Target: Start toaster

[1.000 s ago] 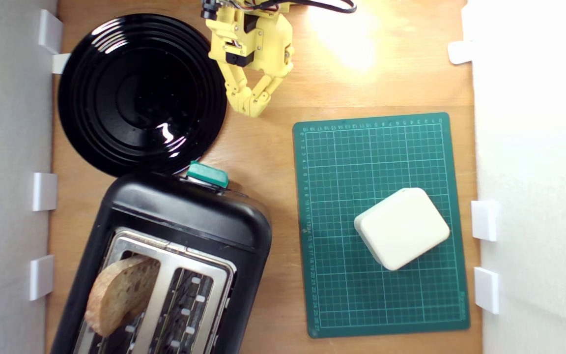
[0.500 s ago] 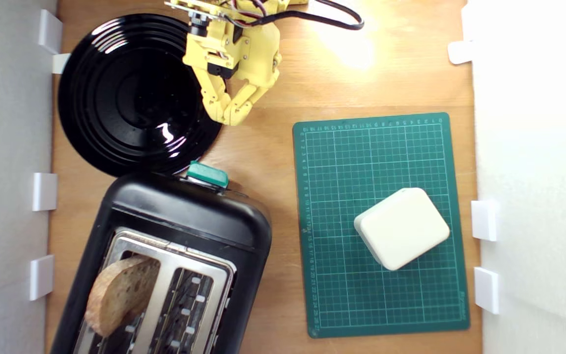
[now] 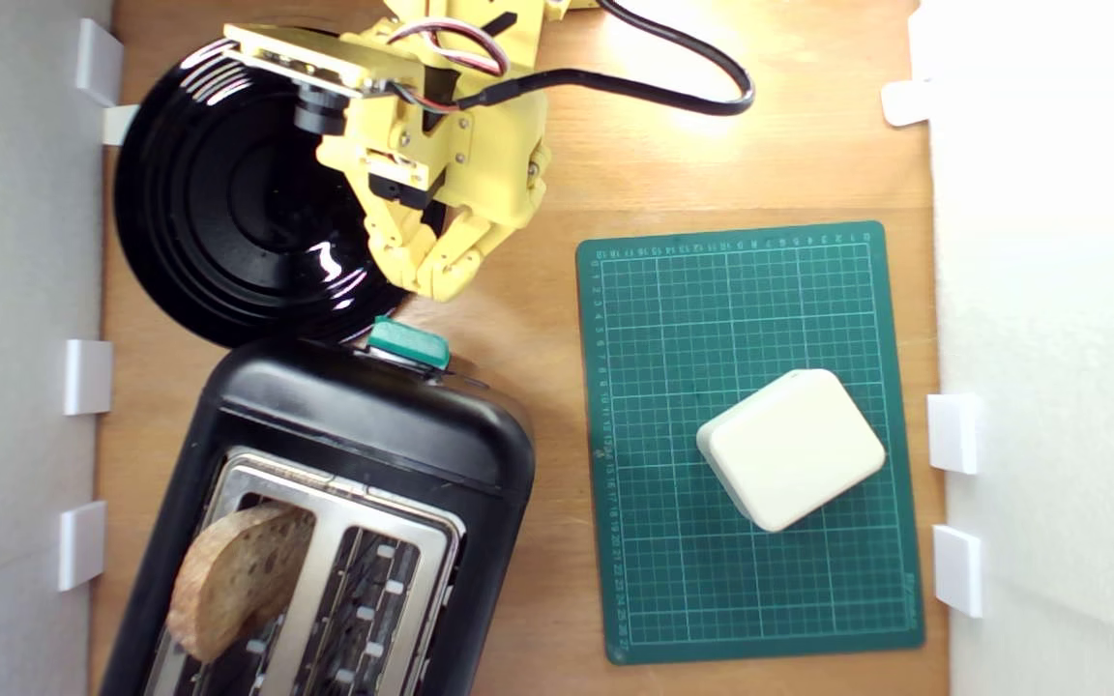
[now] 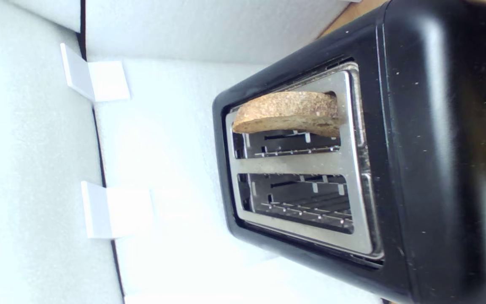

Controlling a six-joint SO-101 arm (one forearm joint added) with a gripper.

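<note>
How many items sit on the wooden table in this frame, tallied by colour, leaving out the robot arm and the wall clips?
Black: 2, the toaster and the ribbed plate
Green: 1, the cutting mat
Cream: 1, the rounded box on the mat
Brown: 1, the bread slice in a toaster slot
Total: 5

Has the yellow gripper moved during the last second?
Yes. The yellow gripper moved toward the exterior view's left and nearer the small teal-green lever knob.

Yellow tool (image 3: pixel 433 280), fingertips together, empty
</note>
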